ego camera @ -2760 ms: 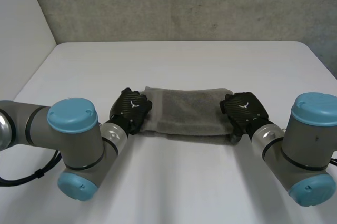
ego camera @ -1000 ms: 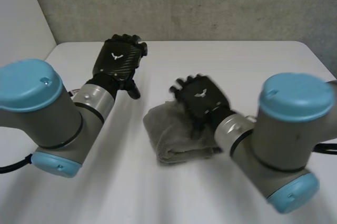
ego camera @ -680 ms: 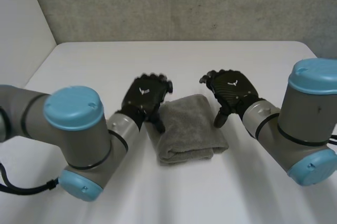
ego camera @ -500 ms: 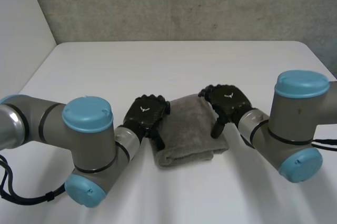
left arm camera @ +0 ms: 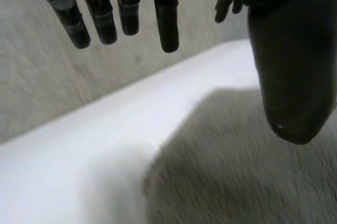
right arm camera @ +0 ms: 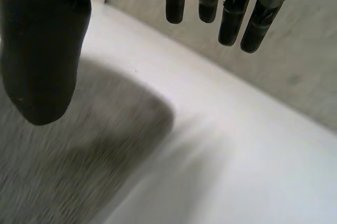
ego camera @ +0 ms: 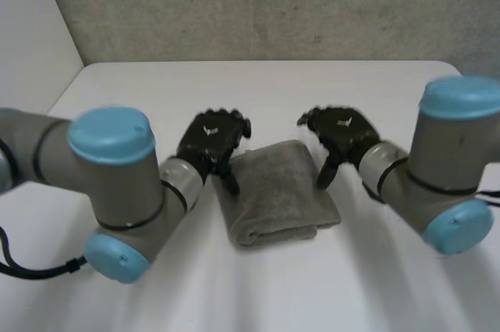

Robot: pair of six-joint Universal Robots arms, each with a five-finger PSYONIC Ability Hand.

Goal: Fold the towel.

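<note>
Starting nearest: left arm point(ego camera: 113, 168) and right arm point(ego camera: 445, 176) are seen bent inward over the white table point(ego camera: 266, 293). Between them, a grey towel point(ego camera: 277, 199) is laid flat, folded into a compact rectangle, on the robot's side of both hands. Left hand point(ego camera: 212, 138) is held at the towel's far left corner, fingers point(left arm camera: 166, 18) straight and spread from the thumb, nothing gripped. Right hand point(ego camera: 341, 130) is held at the far right corner, likewise loose and empty. Each thumb is pointed down at a towel edge; contact cannot be told. Grey wall point(ego camera: 273, 4) is seen beyond.
</note>
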